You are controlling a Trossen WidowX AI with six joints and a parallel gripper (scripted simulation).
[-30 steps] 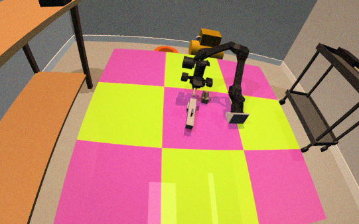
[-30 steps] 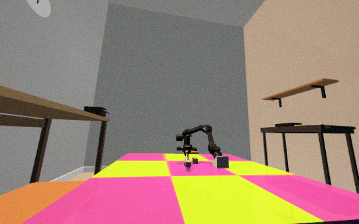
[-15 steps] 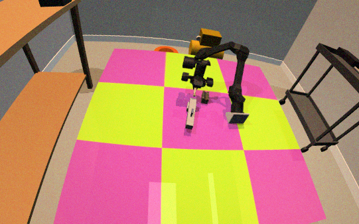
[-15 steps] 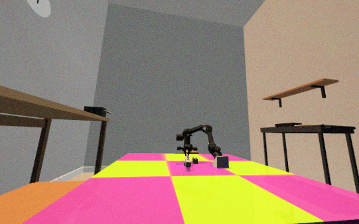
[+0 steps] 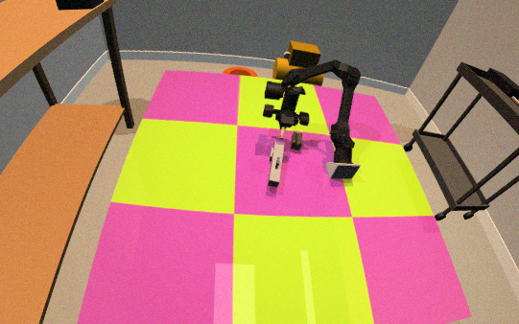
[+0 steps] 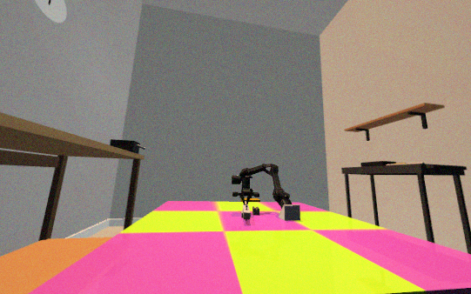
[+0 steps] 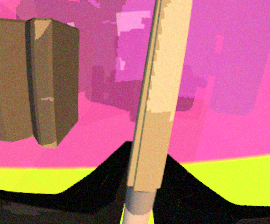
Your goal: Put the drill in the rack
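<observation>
My gripper (image 5: 285, 126) (image 6: 245, 200) (image 7: 140, 148) is shut on the drill (image 5: 282, 133) (image 7: 161, 90), a pale round rod with a grey collar at the bottom of the wrist view. A long whitish holder (image 5: 275, 168) (image 6: 245, 215) lies on the mat in front of the gripper; a small dark part on its top may be the key. The drill's low end is close to the holder's back end in the top view; whether they touch is unclear. The brown two-part rack (image 5: 296, 140) (image 6: 256, 210) (image 7: 46, 85) stands beside the drill, to its right in the top view.
The arm's base with a grey slanted plate (image 5: 345, 171) (image 6: 292, 212) stands right of the rack in the top view. The pink and green checked mat (image 5: 177, 163) (image 6: 183, 221) lies beneath. Tables, a dark cart (image 5: 451, 177) and a yellow machine (image 5: 303, 54) are farther out.
</observation>
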